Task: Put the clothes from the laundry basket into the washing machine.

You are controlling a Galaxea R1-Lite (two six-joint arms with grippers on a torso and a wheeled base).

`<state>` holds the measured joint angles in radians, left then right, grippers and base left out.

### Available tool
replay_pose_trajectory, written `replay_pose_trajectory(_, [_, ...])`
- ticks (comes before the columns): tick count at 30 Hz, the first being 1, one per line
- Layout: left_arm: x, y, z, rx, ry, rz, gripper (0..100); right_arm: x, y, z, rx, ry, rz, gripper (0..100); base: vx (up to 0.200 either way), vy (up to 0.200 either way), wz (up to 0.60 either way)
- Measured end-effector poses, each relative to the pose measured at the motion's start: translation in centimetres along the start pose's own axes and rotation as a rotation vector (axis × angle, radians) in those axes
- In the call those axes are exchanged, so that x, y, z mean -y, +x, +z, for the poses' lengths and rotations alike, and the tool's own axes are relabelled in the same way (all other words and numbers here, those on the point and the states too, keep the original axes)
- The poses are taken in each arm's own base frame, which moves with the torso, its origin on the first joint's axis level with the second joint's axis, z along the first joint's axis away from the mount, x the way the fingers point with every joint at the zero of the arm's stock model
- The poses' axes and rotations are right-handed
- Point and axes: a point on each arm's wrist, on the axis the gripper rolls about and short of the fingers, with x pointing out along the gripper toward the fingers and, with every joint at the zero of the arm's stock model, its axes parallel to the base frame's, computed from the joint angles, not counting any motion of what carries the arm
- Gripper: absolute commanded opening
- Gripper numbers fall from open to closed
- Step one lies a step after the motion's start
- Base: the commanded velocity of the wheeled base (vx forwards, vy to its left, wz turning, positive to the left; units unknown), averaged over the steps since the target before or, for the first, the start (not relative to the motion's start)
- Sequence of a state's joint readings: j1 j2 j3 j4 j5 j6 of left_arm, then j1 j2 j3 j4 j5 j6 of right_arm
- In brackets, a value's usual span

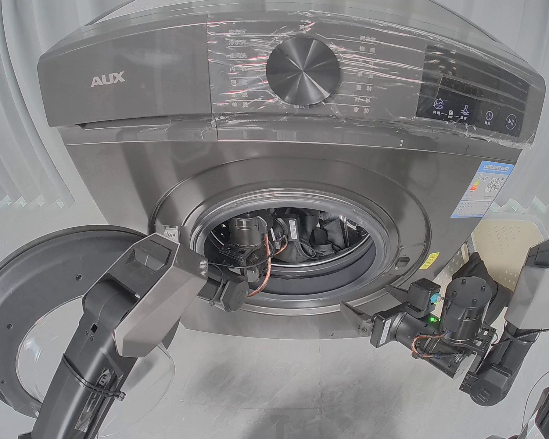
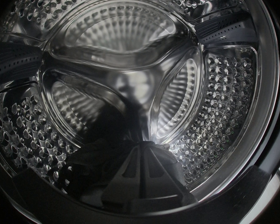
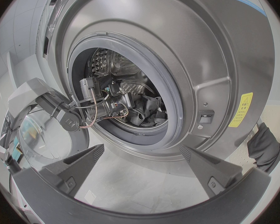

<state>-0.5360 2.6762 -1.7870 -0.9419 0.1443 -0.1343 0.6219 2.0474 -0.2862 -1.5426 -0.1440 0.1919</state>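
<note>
Pale floor fronts dimpled steel drum; left gripper closed by crumpled clothes, right gripper spread empty.

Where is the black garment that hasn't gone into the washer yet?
The black garment hangs over the edge of the cream perforated laundry basket on the robot's right, beside the grey washing machine's lower front corner.

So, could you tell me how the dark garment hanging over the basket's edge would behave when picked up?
Probably floppy: the dark garment sags in folds over the basket edge. Likely light, thin cloth; it may trail or snag on that edge when lifted.
</note>
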Motion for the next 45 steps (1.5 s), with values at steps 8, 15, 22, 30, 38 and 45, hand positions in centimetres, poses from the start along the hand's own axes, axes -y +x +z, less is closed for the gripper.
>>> replay_pose_trajectory(8, [-0.4,0.9,0.7,0.029,-0.016,0.064,0,0.0,0.0,0.0,-0.001,0.0,0.0,100,0.0,0.0,0.0])
replay_pose_trajectory(15, [-0.5,1.6,0.8,0.046,-0.027,0.09,0,0.0,-0.1,-0.1,-0.005,0.001,-0.001,100,0.0,0.0,0.0])
replay_pose_trajectory(22, [-0.6,1.6,0.4,0.032,-0.025,0.095,100,0.0,-0.1,-0.1,-0.005,0.005,-0.001,100,0.0,0.0,0.0])
replay_pose_trajectory(30, [-0.8,1.1,-1.1,-0.034,-0.023,0.107,100,0.0,-0.1,-0.1,-0.008,0.005,-0.001,100,0.0,0.0,0.0])
replay_pose_trajectory(38, [-0.4,-1.8,-3.2,-0.208,0.007,0.105,100,0.1,-0.2,-0.1,-0.008,0.005,-0.001,100,0.0,0.0,0.0])
replay_pose_trajectory(45, [0.7,-4.6,-2.2,-0.28,0.023,0.082,100,0.0,-0.2,-0.1,-0.009,0.004,0.0,100,0.0,0.0,0.0])
